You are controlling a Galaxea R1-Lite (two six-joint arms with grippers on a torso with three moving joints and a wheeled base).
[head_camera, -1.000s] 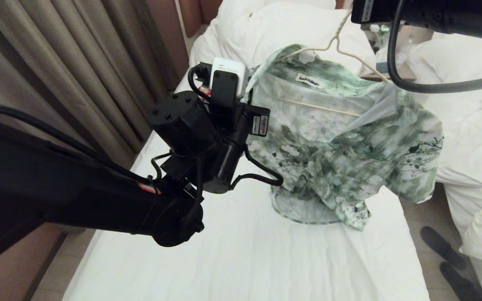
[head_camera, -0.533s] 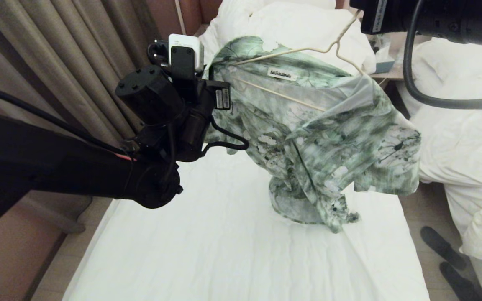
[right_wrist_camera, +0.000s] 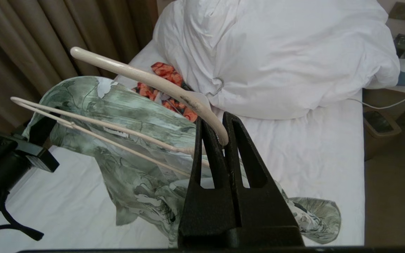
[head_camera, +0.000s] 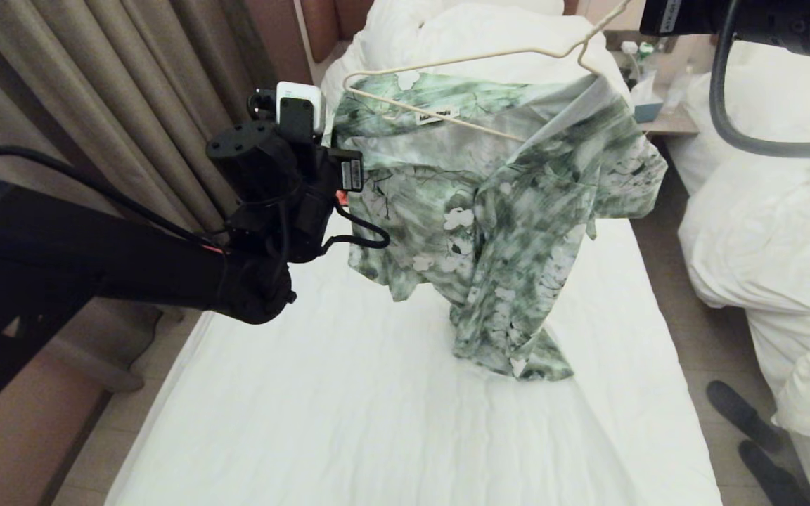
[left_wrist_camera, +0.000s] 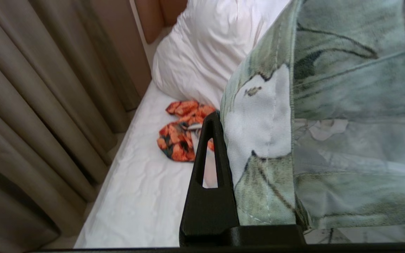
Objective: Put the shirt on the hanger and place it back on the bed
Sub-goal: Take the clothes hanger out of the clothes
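Note:
The green-and-white shirt (head_camera: 489, 211) hangs in the air over the bed (head_camera: 391, 422), with only its lowest hem resting on the sheet. The cream wire hanger (head_camera: 447, 60) carries the shirt's right shoulder, while its left end sticks out bare above the collar. At the shirt's left edge, my left gripper (head_camera: 340, 140) is shut on the cloth (left_wrist_camera: 258, 140); one black finger (left_wrist_camera: 209, 168) shows and fabric covers the other. My right gripper (right_wrist_camera: 216, 121) is shut on the hanger's hook (right_wrist_camera: 146, 79), beyond the head view's top right.
An orange-and-black garment (left_wrist_camera: 181, 133) lies by the bunched duvet (head_camera: 489, 35) at the bed's head. Curtains (head_camera: 95, 105) hang along the left side. A second bed with rumpled bedding (head_camera: 763, 232) stands at the right, with dark shoes (head_camera: 742, 422) on the floor between.
My left gripper has pulled the shirt's edge to the left and farther away. My right gripper has held the hanger nearly still. The shirt has shifted to the left.

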